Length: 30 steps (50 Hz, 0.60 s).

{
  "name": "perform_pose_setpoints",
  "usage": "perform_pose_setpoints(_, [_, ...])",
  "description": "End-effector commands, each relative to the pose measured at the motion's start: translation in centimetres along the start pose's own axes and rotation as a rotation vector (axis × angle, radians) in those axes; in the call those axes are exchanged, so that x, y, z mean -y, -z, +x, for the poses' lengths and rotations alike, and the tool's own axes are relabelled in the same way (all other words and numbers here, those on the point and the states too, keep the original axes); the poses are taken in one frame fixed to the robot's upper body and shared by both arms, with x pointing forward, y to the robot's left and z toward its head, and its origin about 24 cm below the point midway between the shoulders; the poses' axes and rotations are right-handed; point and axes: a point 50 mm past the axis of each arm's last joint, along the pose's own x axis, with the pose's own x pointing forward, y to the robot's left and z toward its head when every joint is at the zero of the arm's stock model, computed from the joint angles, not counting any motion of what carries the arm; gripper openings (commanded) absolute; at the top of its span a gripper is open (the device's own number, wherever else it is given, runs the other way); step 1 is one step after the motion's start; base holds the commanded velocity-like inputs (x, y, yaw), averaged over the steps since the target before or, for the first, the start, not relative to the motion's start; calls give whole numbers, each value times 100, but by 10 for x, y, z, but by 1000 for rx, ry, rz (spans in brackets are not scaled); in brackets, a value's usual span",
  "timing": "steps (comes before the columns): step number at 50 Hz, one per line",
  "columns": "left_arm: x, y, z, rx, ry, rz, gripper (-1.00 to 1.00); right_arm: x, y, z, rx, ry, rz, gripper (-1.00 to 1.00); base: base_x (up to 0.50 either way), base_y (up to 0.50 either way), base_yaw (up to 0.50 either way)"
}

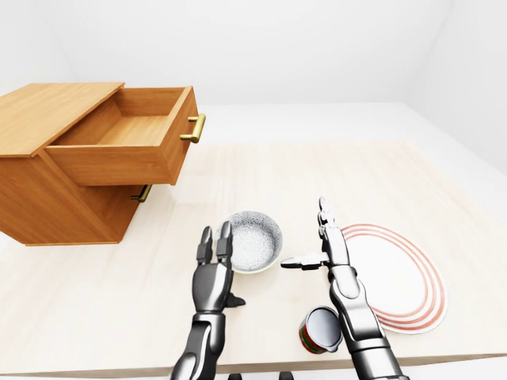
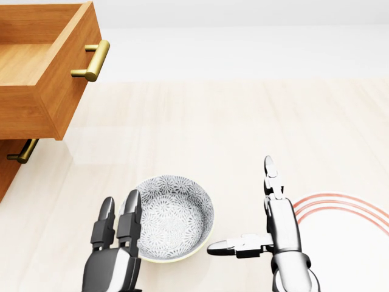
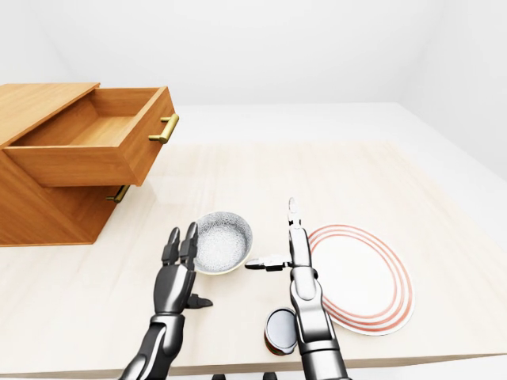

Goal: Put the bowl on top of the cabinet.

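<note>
Left hand (image 2: 115, 258) and right hand (image 2: 278, 234) upright, fingers (image 2: 271, 176) extended.

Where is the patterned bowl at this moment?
In the head view the bowl sits on the table at bottom centre, between the left robot hand and the right robot hand, with the striped plate further right.

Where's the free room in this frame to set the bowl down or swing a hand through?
Free: the cabinet top, bare to the left of its open drawer, and the wide table stretch above the bowl and plate. Crowded: the left-eye view's bottom, where left hand, right hand, bowl, cup and plate sit close.
</note>
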Motion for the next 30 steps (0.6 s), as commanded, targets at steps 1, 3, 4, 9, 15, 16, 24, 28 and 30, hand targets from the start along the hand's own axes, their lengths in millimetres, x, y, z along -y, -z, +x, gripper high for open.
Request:
perform_pose_setpoints(1, [15,-3,8,36,58,42,100,0,1,0,-1,-3,0,100,0,0,0])
perform_pose_setpoints(3, [18,-2,9,37,70,54,100,-1,0,0,0,-3,-1,100,0,0,0])
perform_pose_setpoints(4, [19,-3,9,48,78,70,100,-1,0,0,0,-3,-1,100,0,0,0])
perform_pose_setpoints(9, [22,-5,13,79,90,109,100,-1,0,1,-1,-6,-1,100,0,0,0])
perform_pose_setpoints(15, [30,-5,19,98,122,141,100,-1,1,1,-2,-5,-2,100,0,0,0])
perform_pose_setpoints(16, [31,-6,19,97,126,141,100,-1,1,1,-1,-4,-1,100,0,0,0])
perform_pose_setpoints(24, [39,-2,21,97,168,168,100,0,0,1,-1,-3,-1,100,0,0,0])
perform_pose_setpoints(28, [40,-2,20,100,173,174,-18,-1,1,1,-2,-4,-2,100,0,0,0])
perform_pose_setpoints(30, [41,-1,19,103,182,184,-91,-1,1,1,-2,-4,-1,100,0,0,0])
